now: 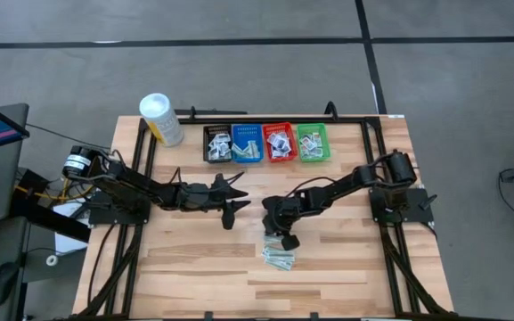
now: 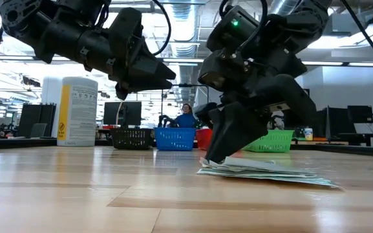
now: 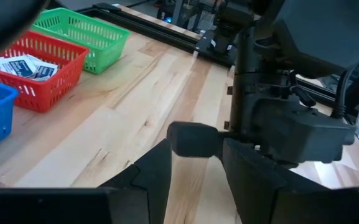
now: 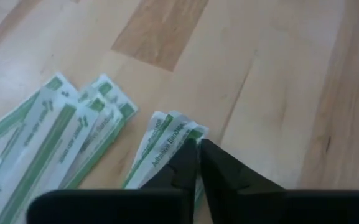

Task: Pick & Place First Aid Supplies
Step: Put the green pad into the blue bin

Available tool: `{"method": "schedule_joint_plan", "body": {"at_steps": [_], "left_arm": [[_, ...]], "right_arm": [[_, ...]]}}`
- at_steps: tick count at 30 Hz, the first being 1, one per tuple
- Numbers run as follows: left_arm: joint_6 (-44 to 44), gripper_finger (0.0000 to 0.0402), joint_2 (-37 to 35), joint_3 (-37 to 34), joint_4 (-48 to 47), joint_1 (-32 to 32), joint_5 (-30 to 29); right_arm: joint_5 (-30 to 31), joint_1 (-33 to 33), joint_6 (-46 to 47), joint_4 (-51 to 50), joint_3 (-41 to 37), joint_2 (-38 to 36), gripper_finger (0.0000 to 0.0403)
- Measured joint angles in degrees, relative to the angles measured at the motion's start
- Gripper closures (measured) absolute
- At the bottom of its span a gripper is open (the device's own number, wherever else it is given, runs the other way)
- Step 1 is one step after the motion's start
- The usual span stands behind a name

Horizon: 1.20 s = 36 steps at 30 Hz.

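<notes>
The right end effector [image 1: 288,241] is down low on the bench [image 1: 194,267], near the middle and a bit to the right. Its two dark fingers [image 4: 195,165] are pressed close together with almost no gap. They pinch the end of a thin white strip with green print [image 4: 167,146]. The strip lies flat on the wood. More strips like it lie in a small pile [image 1: 280,259] just beside it, on the near side of the end effector. From the low view the pile [image 2: 270,173] looks flat and fanned out, and the fingers touch its left end.

The left end effector [image 1: 231,202] hangs in the air above the bench, left of the right one. Its fingers are spread apart and hold nothing.

At the far side of the bench four little baskets stand in a row, touching each other. From left to right they are black [image 1: 218,144], blue [image 1: 247,143], red [image 1: 279,143] and green [image 1: 312,143]. Each has small white packets inside. A tall white tub with a yellow label [image 1: 160,119] stands to the left of the black basket. In the low view, a person in a blue top [image 2: 186,118] sits far off in the room behind.
</notes>
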Motion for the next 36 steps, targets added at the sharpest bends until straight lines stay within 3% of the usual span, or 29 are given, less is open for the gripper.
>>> {"method": "schedule_joint_plan", "body": {"at_steps": [4, 16, 31, 36], "left_arm": [[0.0, 0.0257, 0.0, 0.0, 0.0, -0.2, 0.0], [0.0, 0.0257, 0.0, 0.0, 0.0, -0.2, 0.0], [-0.4, 0.0257, 0.0, 0.0, 0.0, -0.2, 0.0], [-0.8, 0.0257, 0.0, 0.0, 0.0, -0.9, 0.0]], "right_arm": [[1.8, 0.5, 0.0, -1.5, -0.3, -2.2, 0.0399], [15.1, 5.1, -0.5, -1.5, -0.4, -8.5, 0.0400], [17.7, 7.7, -0.5, -0.5, -0.2, -15.0, 0.0402], [22.4, 8.1, -0.1, 0.1, -0.2, -15.1, 0.0402]]}}
